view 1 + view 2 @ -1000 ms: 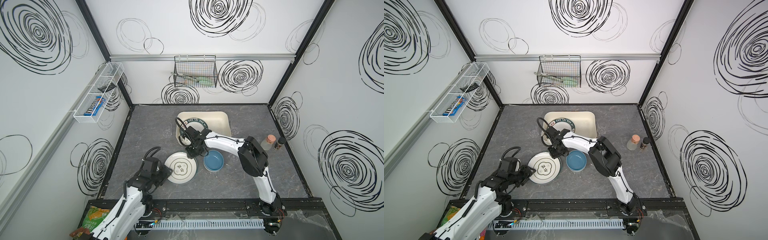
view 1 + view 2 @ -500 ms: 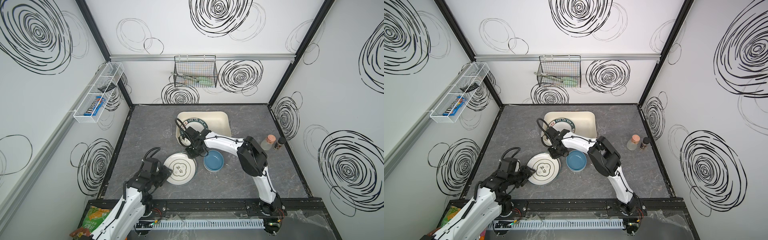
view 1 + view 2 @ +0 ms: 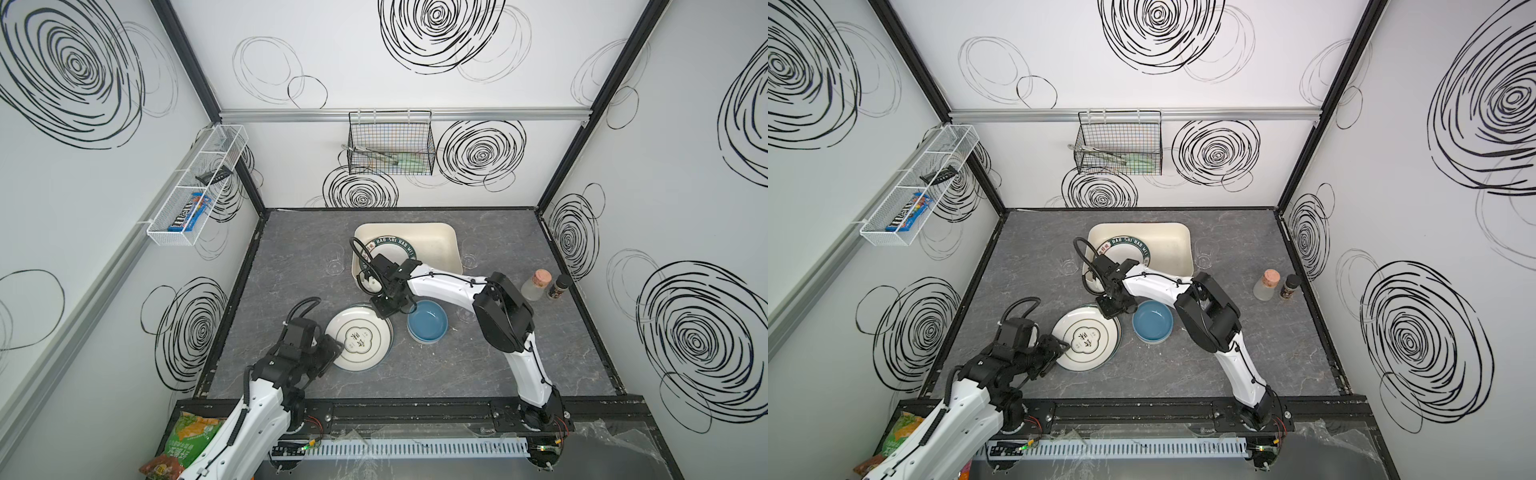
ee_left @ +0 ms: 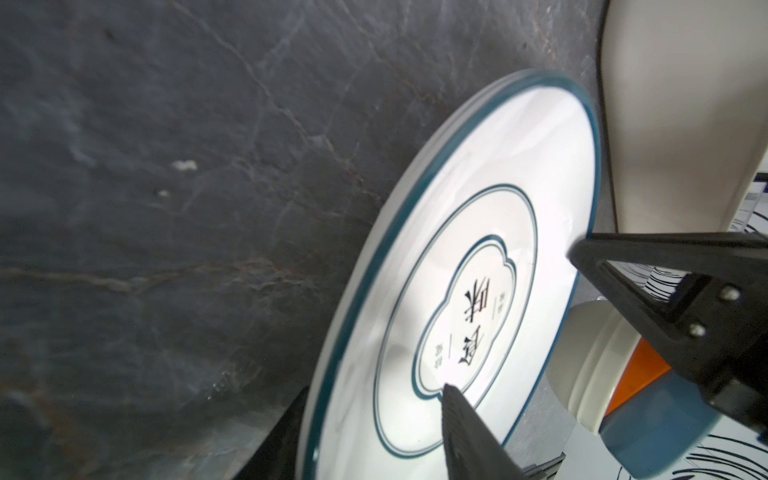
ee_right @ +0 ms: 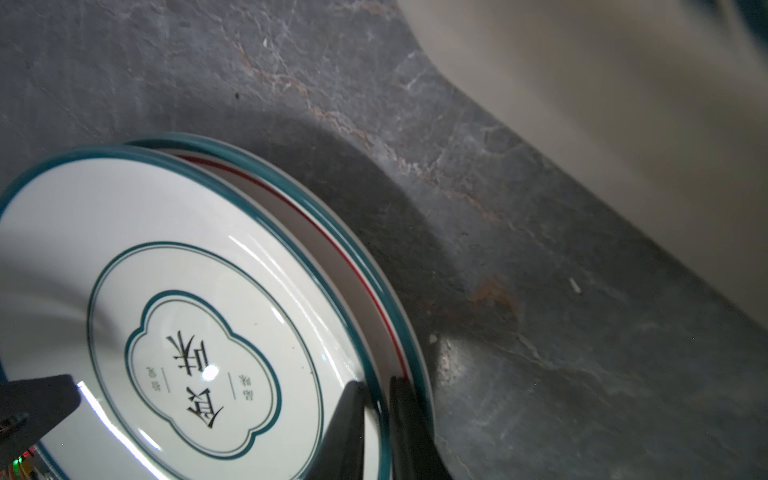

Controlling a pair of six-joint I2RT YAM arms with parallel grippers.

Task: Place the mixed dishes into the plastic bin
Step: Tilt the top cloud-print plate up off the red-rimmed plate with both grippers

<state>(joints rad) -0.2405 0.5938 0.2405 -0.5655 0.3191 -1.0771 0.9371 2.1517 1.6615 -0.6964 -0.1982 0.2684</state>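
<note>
Both astride plate (image 3: 360,341): left gripper (image 3: 335,352), right gripper (image 3: 384,311)

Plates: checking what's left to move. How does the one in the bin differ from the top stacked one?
Bin plate lies in the bin; top plate sits stacked on the table. Bin plate has a broad lettered rim; top plate a thin teal one. Both round, white.

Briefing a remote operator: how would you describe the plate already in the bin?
Find the cream plastic bin on the grey tabletop. The plate lies inside, at left; unlike the stacked plates in front, its broad dark green rim carries white lettering.
</note>
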